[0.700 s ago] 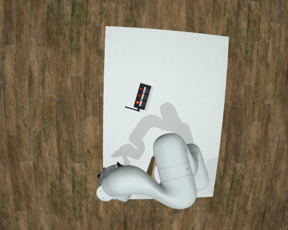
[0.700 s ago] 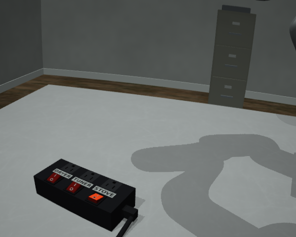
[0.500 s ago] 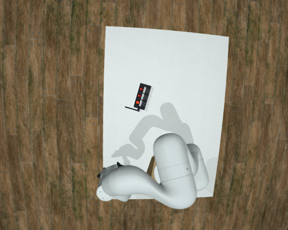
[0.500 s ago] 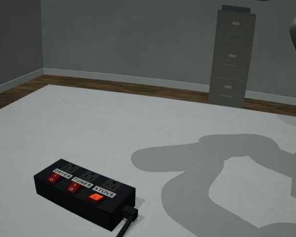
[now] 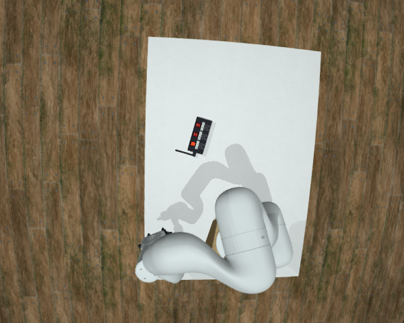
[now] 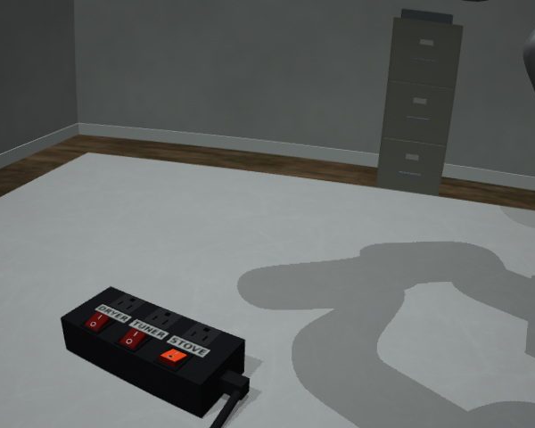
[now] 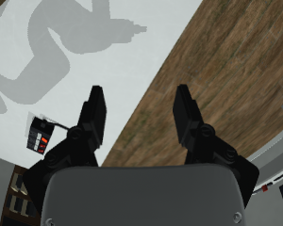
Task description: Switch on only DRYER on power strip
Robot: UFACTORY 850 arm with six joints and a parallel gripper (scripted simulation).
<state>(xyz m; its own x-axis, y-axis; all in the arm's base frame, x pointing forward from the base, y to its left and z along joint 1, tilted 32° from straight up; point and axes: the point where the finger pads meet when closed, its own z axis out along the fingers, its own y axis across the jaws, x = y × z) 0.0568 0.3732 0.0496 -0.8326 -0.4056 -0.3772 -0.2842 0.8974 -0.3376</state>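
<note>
The power strip [image 5: 199, 136] lies flat left of centre on the white table [image 5: 264, 104], which stands on plank flooring; my arm [image 5: 229, 243] hides the table's near end. From the exterior camera I read DRYER, TUNER, STOVE; the STOVE switch [image 6: 173, 357] glows brightest, and a filing cabinet [image 6: 417, 101] stands beyond. At the wrist, the gripper [image 7: 141, 120] is partly open, empty, well apart from the strip.

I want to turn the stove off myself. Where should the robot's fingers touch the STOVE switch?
Press rather than pinch: the STOVE switch is a small rocker nearly flush in the power strip. Come straight down from above with one fingertip of the gripper onto its raised end, probably the one toward the strip's front edge.
</note>
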